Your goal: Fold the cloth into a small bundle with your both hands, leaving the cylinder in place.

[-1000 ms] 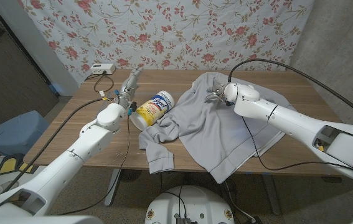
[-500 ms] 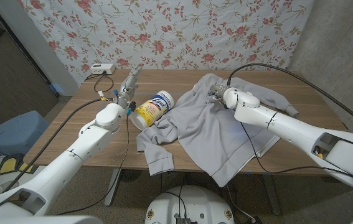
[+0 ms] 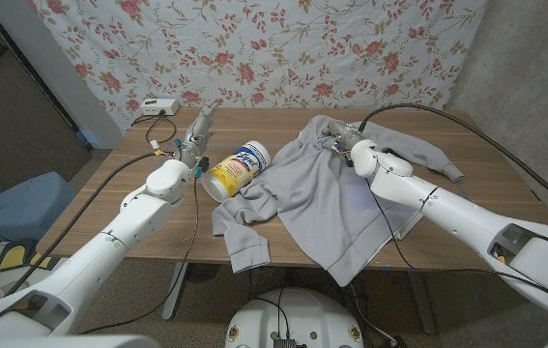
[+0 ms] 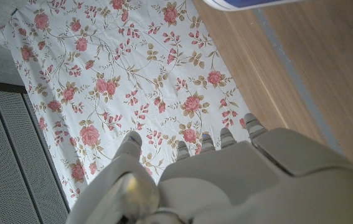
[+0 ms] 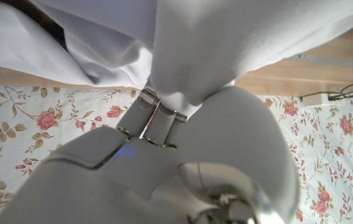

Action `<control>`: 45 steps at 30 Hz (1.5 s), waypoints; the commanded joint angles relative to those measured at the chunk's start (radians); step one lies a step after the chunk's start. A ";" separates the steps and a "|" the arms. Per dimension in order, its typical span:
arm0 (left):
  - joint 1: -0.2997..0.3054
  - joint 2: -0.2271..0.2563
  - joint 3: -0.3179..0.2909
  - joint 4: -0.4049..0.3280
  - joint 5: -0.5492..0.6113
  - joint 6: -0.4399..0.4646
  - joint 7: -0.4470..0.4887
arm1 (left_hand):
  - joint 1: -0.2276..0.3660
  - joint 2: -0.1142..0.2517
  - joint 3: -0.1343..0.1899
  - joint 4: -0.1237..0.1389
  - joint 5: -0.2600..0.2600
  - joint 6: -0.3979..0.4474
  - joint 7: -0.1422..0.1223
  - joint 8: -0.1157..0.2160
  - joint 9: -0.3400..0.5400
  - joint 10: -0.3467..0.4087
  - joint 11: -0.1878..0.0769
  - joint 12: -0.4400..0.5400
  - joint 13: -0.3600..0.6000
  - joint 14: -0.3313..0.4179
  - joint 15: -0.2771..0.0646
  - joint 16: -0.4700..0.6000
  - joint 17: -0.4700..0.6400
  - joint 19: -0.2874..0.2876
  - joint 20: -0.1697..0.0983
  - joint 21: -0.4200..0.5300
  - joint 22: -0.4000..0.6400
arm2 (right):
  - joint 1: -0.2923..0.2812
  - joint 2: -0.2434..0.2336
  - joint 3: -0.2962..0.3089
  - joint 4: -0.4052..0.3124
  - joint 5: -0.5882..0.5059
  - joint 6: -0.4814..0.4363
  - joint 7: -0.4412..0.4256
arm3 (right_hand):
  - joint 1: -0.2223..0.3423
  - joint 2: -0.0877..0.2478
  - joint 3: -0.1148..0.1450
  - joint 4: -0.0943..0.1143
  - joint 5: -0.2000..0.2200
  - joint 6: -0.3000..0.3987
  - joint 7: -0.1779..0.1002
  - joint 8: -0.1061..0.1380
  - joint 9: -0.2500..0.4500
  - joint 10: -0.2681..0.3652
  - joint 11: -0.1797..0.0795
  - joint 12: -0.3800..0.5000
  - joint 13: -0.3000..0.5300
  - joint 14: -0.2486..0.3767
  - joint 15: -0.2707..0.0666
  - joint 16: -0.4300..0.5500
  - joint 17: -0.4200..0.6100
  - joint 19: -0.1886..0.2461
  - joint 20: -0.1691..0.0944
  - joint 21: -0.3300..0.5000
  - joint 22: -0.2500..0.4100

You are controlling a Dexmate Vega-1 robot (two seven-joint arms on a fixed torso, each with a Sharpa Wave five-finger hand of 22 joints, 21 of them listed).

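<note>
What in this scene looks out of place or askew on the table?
The wipes canister lies tipped on its side against the grey cloth, not upright. The cloth is crumpled and its front edge hangs over the table edge.

The white left arm reaches up from the lower left corner, its left hand [image 3: 199,135] raised with fingers [image 4: 132,142] pointing away from the robot, spread slightly and holding nothing. The white right arm comes in from the lower right corner, bent at the elbow, and its right hand [image 3: 343,147] pinches a fold of the pale grey cloth [image 3: 322,198].
</note>
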 commanded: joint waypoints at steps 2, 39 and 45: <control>-0.026 0.000 0.013 0.031 -0.003 -0.003 -0.029 | -0.001 0.000 0.004 0.002 0.004 -0.005 0.001 0.001 0.003 -0.033 0.005 -0.003 0.003 -0.062 0.004 -0.001 0.002 -0.043 0.004 -0.003 0.003 | -0.089 -0.004 0.164 -0.007 0.170 0.234 -0.132 | 0.056 0.046 -0.002 0.007 -0.002 0.006 0.001 0.005 0.005 0.030 -0.030 0.108 0.131 0.027 -0.040 -0.008 0.012 -0.010 -0.017 0.014 0.006; -0.073 0.026 0.053 0.022 0.002 0.075 -0.082 | 0.073 -0.037 0.017 -0.080 -0.005 0.079 0.057 0.025 0.005 0.078 0.005 0.034 0.004 0.016 0.021 0.015 0.000 0.003 0.015 -0.002 0.001 | -0.106 0.018 0.319 0.028 0.163 0.528 -0.367 | 0.083 0.043 -0.018 0.017 -0.007 0.005 0.007 0.014 0.030 0.026 -0.030 0.127 0.150 0.035 -0.042 -0.018 0.092 -0.047 -0.034 0.102 0.036; -0.071 0.035 0.052 0.001 0.005 0.094 -0.073 | 0.073 -0.037 0.016 -0.081 -0.005 0.078 0.058 0.023 0.005 0.077 0.005 0.033 0.004 0.015 0.020 0.014 0.000 0.003 0.015 -0.002 0.001 | -0.107 0.018 0.340 0.023 0.164 0.589 -0.383 | 0.085 0.042 -0.021 0.019 -0.007 0.005 0.009 0.015 0.034 0.027 -0.032 0.129 0.152 0.036 -0.042 -0.020 0.104 -0.053 -0.036 0.115 0.039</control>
